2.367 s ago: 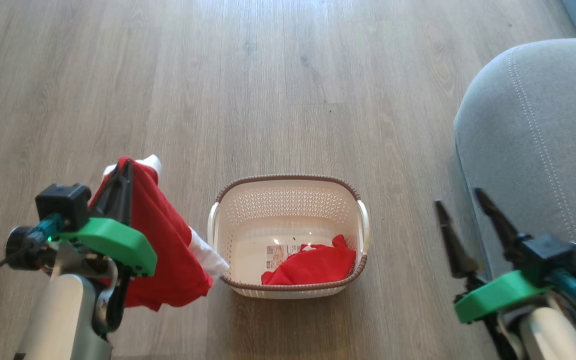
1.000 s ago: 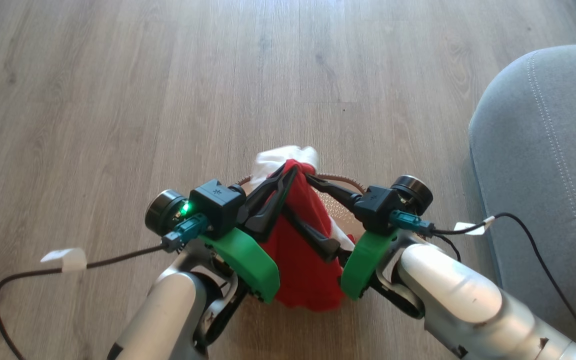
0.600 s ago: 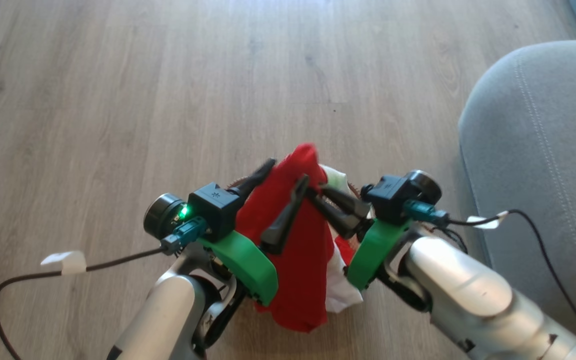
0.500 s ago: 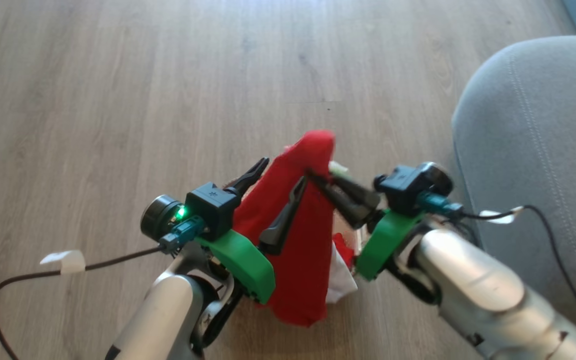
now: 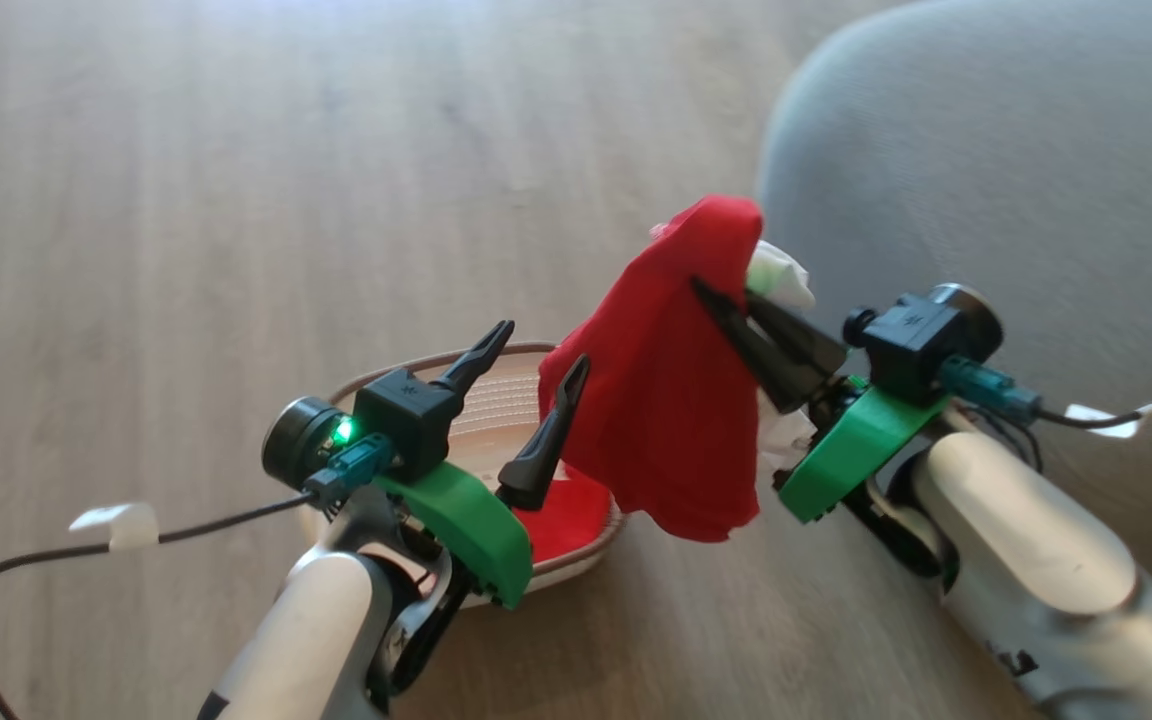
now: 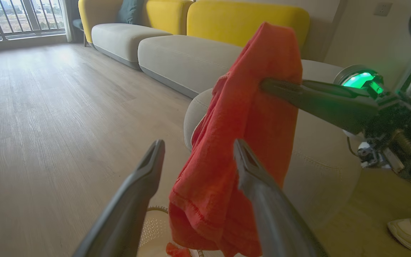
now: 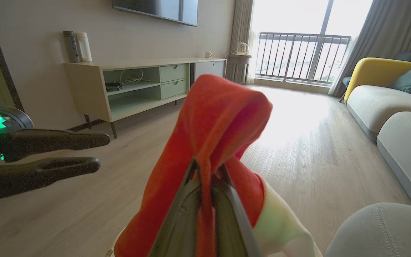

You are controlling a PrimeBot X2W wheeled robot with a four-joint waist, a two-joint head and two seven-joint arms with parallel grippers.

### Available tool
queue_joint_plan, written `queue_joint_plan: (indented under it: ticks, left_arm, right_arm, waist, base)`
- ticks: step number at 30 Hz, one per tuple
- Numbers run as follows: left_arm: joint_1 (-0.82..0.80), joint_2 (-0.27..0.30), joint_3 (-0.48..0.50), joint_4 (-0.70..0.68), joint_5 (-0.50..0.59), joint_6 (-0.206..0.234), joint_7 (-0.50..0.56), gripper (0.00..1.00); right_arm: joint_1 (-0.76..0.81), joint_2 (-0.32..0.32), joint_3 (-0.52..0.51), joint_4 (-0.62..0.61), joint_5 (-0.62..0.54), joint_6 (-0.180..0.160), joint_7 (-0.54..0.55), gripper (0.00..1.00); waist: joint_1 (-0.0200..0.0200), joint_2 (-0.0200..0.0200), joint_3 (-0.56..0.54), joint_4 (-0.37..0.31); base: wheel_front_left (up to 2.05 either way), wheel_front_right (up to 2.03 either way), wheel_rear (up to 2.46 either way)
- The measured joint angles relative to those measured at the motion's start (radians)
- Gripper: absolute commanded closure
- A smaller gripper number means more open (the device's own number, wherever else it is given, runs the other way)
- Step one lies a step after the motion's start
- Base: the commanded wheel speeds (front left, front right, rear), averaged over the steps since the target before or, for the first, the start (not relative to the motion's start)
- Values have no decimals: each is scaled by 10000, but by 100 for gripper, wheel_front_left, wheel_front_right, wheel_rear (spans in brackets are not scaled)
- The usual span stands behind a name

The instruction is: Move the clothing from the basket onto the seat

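The pale wood-plank floor carries the cream perforated plastic basket and, near it, the large grey fabric-upholstered seat.
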Motion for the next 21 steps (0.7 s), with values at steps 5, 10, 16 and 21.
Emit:
queue_joint_plan:
  ticks: [5,10,16,21]
  left_arm:
    - [-2,23,-65,-132,2,-4,13,0]
    - [-5,25,-217,-224,2,-10,104,0]
    - [-5,-6,-458,-301,2,-13,115,0]
    - [-8,-8,-660,-326,6,-15,205,0]
  right_arm:
    - [20,-184,-395,-207,-90,0,2,100]
    - [87,-399,-888,-403,-174,0,0,100]
    - [530,-679,-1590,-700,-265,0,0,100]
    - [650,-846,-2065,-882,-263,0,0,100]
  waist:
    - [0,0,158,-993]
    - [0,0,393,-1907]
    - [0,0,694,-2607]
    - [0,0,923,-2702]
  base:
    - [0,0,0]
    - [0,0,0]
    - [0,0,0]
    - [0,0,0]
